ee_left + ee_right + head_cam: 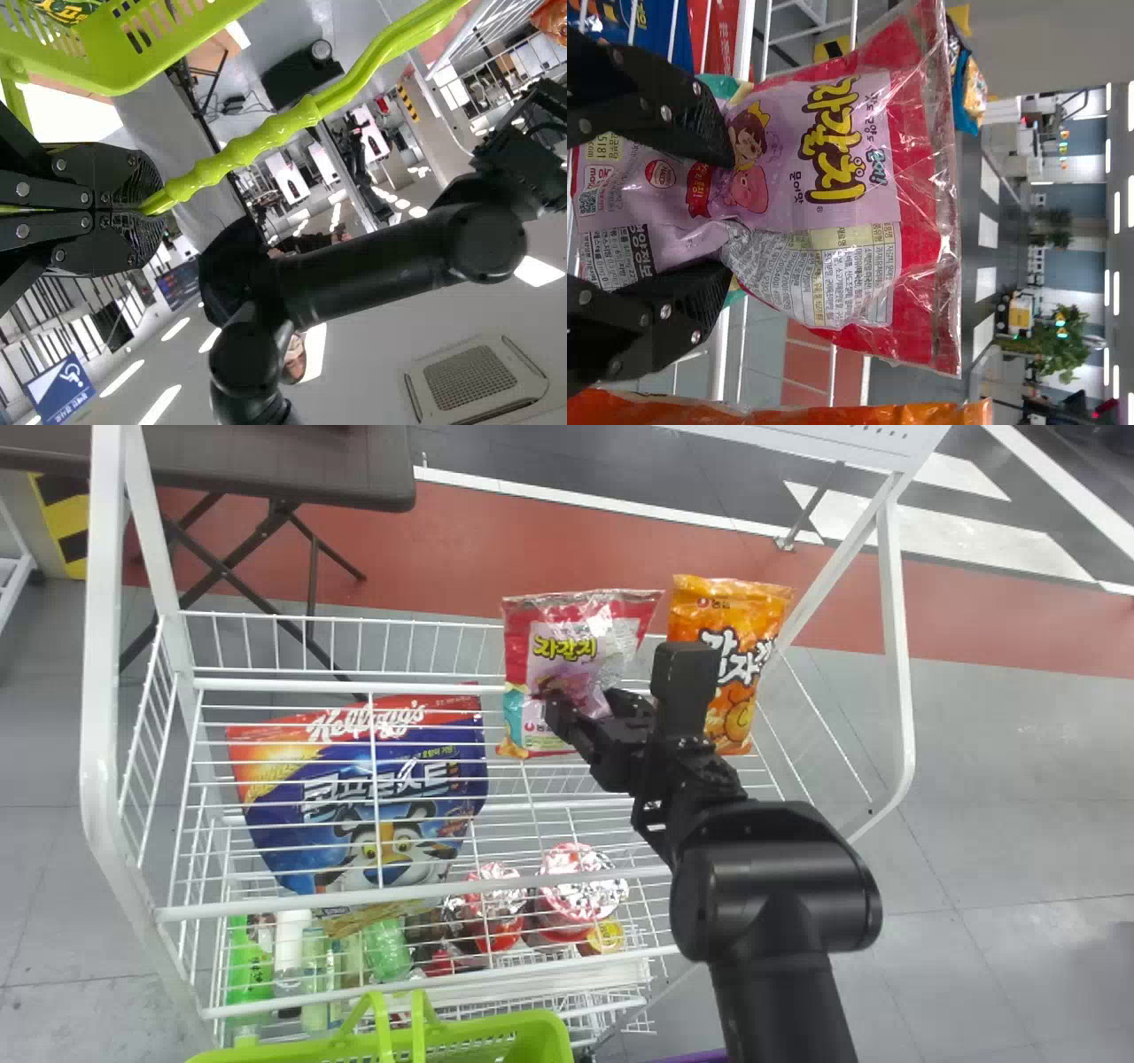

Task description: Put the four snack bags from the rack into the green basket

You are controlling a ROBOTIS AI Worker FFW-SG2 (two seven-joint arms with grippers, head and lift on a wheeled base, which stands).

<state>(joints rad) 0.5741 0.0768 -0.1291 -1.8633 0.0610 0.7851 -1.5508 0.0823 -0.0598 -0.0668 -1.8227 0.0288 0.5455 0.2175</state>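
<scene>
Two snack bags stand upright at the white wire rack (345,911), one red and pink (532,638), one orange (731,615).

The right gripper (592,707) has its jaws partly apart, squeezing the lower part of the red and pink bag, which puckers between them; the orange bag is just to its right. The left gripper (152,208) has its jaws nearly together, pinching the handle (257,137) of the green basket (540,1036), near the rack's front.

Cereal bag (306,837) left on the rack (104,691), snack bag (731,615) right, another between; bottles (289,948) seemingly on a lower shelf; basket (542,1036) in front.
</scene>
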